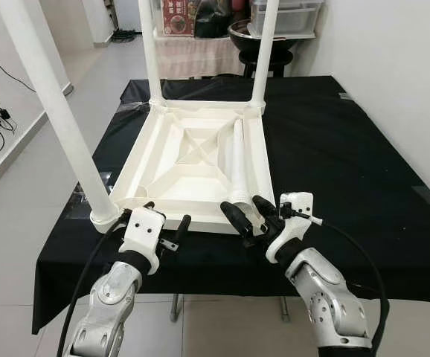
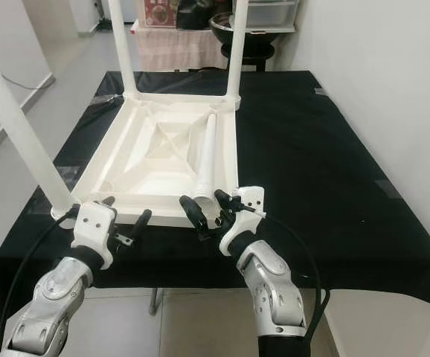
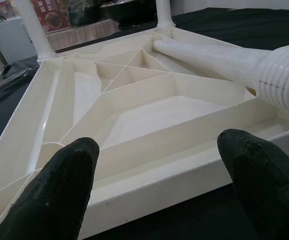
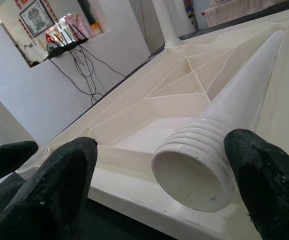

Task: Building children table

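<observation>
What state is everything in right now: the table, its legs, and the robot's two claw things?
Tabletop: upside down on the black cloth.
Three legs: standing upright in their corners.
Fourth leg: loose, lying inside the tabletop, threaded end toward the robot.
Left gripper: fingers open, at the tabletop's near edge, holding nothing.
Right gripper: fingers open either side of the loose leg's threaded end.

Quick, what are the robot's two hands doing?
Left gripper: open, holding nothing, near the tabletop edge.
Right gripper: open around the loose leg, not gripping.
</observation>
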Motion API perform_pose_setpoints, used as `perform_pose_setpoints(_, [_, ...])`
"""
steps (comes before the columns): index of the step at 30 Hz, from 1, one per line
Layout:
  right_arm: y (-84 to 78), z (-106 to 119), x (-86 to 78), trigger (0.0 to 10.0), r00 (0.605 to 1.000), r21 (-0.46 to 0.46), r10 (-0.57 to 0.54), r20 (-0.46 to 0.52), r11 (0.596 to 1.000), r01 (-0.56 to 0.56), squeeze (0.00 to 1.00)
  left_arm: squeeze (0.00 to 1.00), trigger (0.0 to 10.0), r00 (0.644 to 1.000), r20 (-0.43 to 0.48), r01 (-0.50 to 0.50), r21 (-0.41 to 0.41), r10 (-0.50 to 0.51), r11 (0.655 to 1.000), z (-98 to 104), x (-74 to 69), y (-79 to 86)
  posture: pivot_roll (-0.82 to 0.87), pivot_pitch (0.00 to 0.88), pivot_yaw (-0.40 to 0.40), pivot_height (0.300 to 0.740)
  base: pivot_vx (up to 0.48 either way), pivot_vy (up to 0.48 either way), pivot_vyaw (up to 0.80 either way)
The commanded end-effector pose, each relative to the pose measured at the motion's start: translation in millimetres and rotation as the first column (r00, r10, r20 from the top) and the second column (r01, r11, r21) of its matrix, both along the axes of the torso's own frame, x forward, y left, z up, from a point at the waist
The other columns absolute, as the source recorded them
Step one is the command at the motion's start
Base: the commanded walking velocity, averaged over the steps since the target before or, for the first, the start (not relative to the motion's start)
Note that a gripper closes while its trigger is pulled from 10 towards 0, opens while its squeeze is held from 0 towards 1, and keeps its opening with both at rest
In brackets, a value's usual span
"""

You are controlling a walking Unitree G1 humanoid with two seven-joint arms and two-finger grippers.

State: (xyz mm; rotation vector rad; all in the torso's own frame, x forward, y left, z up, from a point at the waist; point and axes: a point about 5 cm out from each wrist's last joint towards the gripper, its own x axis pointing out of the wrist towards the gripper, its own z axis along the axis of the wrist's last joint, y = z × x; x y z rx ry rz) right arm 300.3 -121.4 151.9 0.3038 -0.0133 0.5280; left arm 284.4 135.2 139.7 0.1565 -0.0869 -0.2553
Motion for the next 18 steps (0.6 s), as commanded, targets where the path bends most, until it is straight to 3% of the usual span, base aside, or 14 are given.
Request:
perform_pose_setpoints(1, [2.8,-0.3,0.1,10.0,1.0,0.002,0.019,-0.011,1.0,-0.019,0.0,0.0,10.0,1.0,-0.018,-0.001,0.018,0.002,1.0,-4.0,1.2,1.4,-0.14,0.105,0.002,0.74,0.0,0.0,0.0])
perform_pose_setpoints(7, [2.9,1.9,0.7,10.0,1.0,0.004,0.025,-0.003,1.0,-0.025,0.0,0.0,10.0,1.0,-0.015,0.0,0.017,0.0,1.0,-3.2,2.0,1.3,-0.14,0.107,0.003,0.74,0.0,0.0,0.0])
perform_pose_setpoints(12, [2.2,18.7,6.0,10.0,0.997,-0.074,-0.008,0.082,0.997,0.015,0.0,0.0,10.0,1.0,-0.018,0.008,-0.032,-0.009,0.999,2.3,4.0,4.0,-0.15,0.101,0.008,0.74,0.0,0.0,0.0])
perform_pose_setpoints(18, [3.2,39.9,12.5,10.0,0.991,-0.1,-0.015,0.133,0.995,0.028,0.0,0.0,10.0,0.999,0.011,0.048,-0.065,-0.047,0.997,12.7,7.1,0.3,-0.15,0.097,0.015,0.74,0.0,0.0,0.0])
